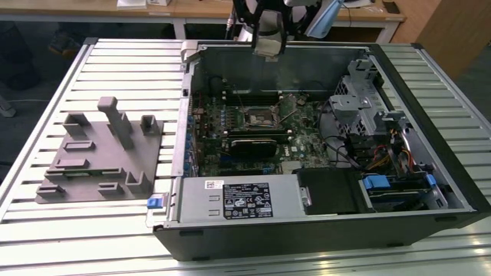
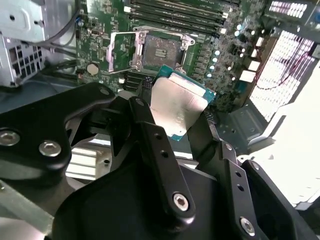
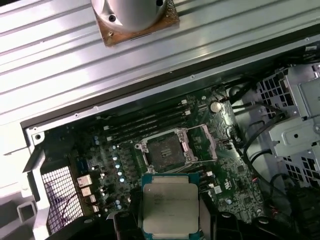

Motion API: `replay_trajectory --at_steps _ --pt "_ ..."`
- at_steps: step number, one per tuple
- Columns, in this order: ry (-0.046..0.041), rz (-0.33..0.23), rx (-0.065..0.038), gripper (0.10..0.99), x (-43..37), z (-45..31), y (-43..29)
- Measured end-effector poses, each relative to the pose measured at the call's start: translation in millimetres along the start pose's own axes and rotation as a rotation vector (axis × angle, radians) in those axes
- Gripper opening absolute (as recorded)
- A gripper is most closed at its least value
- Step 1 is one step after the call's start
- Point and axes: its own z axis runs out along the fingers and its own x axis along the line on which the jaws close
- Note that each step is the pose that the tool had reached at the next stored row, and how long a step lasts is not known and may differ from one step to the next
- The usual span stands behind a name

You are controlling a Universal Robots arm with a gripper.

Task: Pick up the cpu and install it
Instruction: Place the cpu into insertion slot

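Cpu [image 3: 170,202] is clamped in the gripper [image 3: 172,222], which is closed on its edges, and is held in the air above the motherboard [image 3: 225,165], apart from the socket [image 3: 165,150]. Slatted counter [image 1: 115,69] carries the open case [image 1: 322,227], with the grey fixture [image 1: 100,155] beside it on the exterior view's left. Motherboard lies inside the case, socket near its middle with metal frame swung open.

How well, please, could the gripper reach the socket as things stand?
Probably yes: the gripper, shut on the chip, hangs above the socket, whose frame looks open, with nothing seen between them.
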Motion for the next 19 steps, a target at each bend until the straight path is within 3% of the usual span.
replay_trajectory --at_steps 19 --pt "-0.0201 0.318 -0.003 0.537 0.1 4.5 0.0"
